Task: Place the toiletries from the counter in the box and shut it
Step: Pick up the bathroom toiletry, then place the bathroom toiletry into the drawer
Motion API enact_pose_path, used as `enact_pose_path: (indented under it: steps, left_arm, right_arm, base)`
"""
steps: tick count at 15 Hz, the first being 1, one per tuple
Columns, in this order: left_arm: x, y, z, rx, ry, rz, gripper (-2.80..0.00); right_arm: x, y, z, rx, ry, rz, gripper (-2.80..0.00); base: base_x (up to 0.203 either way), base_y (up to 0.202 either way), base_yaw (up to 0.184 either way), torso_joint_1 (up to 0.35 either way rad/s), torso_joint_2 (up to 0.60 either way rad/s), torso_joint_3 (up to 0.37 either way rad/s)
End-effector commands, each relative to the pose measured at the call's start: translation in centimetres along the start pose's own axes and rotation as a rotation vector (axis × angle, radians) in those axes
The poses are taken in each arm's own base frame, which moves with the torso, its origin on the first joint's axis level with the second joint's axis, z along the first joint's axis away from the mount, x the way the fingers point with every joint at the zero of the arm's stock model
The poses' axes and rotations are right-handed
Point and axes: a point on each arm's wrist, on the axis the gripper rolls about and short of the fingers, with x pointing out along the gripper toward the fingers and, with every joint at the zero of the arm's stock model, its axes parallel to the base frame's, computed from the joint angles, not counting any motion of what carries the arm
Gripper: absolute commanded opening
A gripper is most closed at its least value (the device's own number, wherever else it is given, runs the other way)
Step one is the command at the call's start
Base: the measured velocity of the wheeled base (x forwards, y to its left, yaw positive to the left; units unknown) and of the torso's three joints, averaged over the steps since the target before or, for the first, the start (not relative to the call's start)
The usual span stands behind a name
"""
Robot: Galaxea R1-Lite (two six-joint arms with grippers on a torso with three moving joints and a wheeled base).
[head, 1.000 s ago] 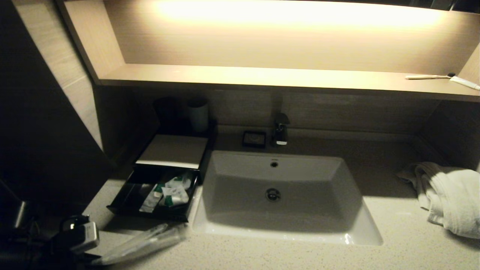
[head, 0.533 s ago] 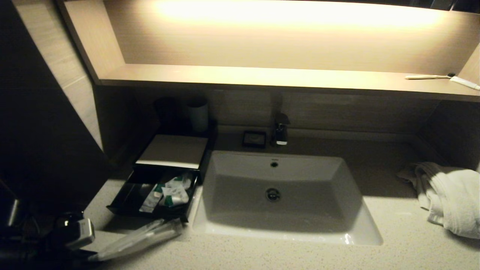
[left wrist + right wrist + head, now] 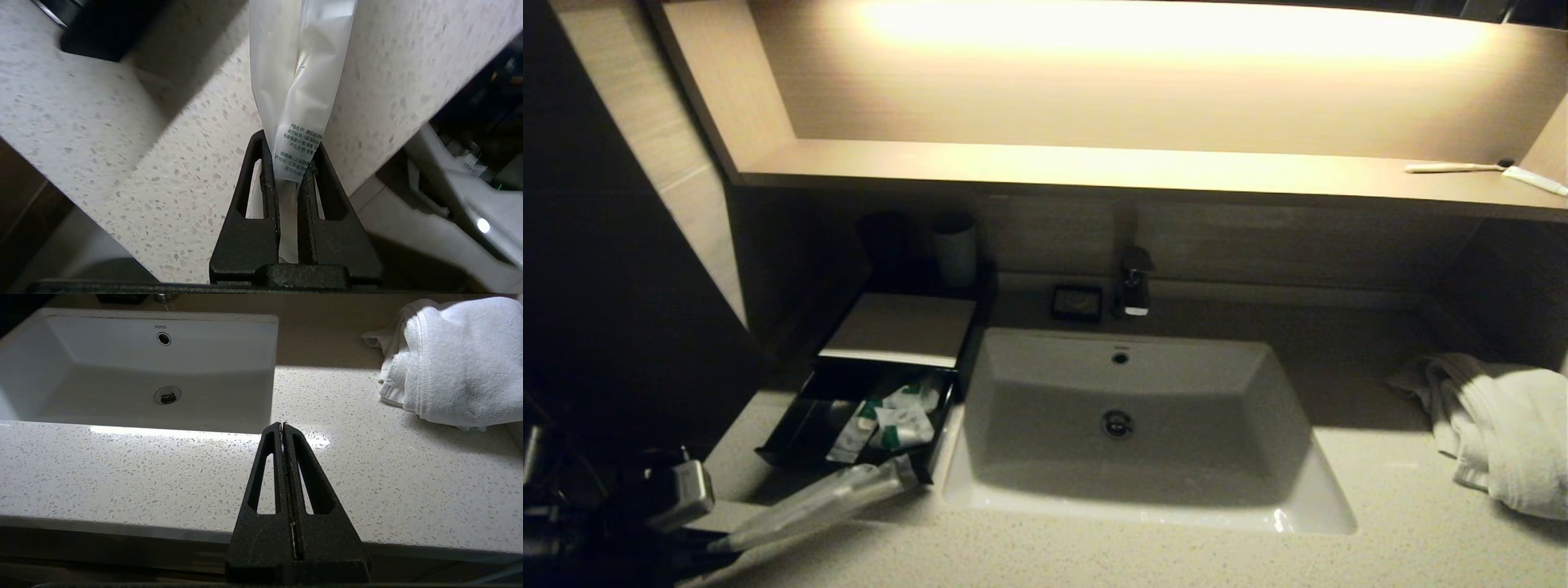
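My left gripper (image 3: 712,545) at the counter's (image 3: 1176,555) front left corner is shut on one end of a long clear-wrapped stick (image 3: 825,502). The stick slants over the counter, and its far end reaches the front of the open drawer (image 3: 792,433). The left wrist view shows the gripper (image 3: 288,143) pinching the wrapper's (image 3: 302,73) printed end. Several white sachets with green marks (image 3: 894,420) lie in the drawer of the black box (image 3: 898,327). High above the counter's front edge, right of the basin, my right gripper (image 3: 282,425) is shut and holds nothing.
A white basin (image 3: 1013,490) lies right of the box, with a tap (image 3: 1134,282) and a small black dish (image 3: 1076,302) behind it. A cup (image 3: 954,249) stands behind the box. A white towel (image 3: 1503,433) is heaped at the right. A toothbrush (image 3: 1454,167) rests on the lit shelf.
The left gripper has drawn back to the left with the wrapped stick, and the stick's far end has moved closer to the drawer's front. The right arm has not moved.
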Motion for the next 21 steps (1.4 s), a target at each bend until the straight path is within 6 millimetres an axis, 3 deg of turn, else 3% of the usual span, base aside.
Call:
enact_pose_path:
  steps: [1, 8, 12, 21]
  left_arm:
    - [-0.8, 0.5, 0.6, -0.012, -0.027, 0.036, -2.80]
    - [-3.4, 2.8, 3.1, -0.236, -0.042, 0.010, -2.80]
    - [-5.4, 2.9, 4.7, -0.369, -0.055, 0.012, -2.80]
    - [-6.8, 3.3, 6.6, -0.688, 0.031, 0.012, -2.80]
  right_arm:
    - [0.0, 0.0, 0.0, 0.000, 0.000, -0.001, -2.80]
    - [0.0, 0.0, 0.0, 0.000, 0.000, 0.000, -2.80]
    - [0.0, 0.0, 0.0, 0.000, 0.000, 0.000, -2.80]
    - [0.0, 0.0, 0.0, 0.000, 0.000, 0.000, -2.80]
  base:
    - [0.000, 0.000, 0.000, 0.000, 0.00, 0.000]
    - [0.000, 0.000, 0.000, 0.000, 0.00, 0.000]
    - [0.000, 0.000, 0.000, 0.000, 0.00, 0.000]
    - [0.000, 0.000, 0.000, 0.000, 0.00, 0.000]
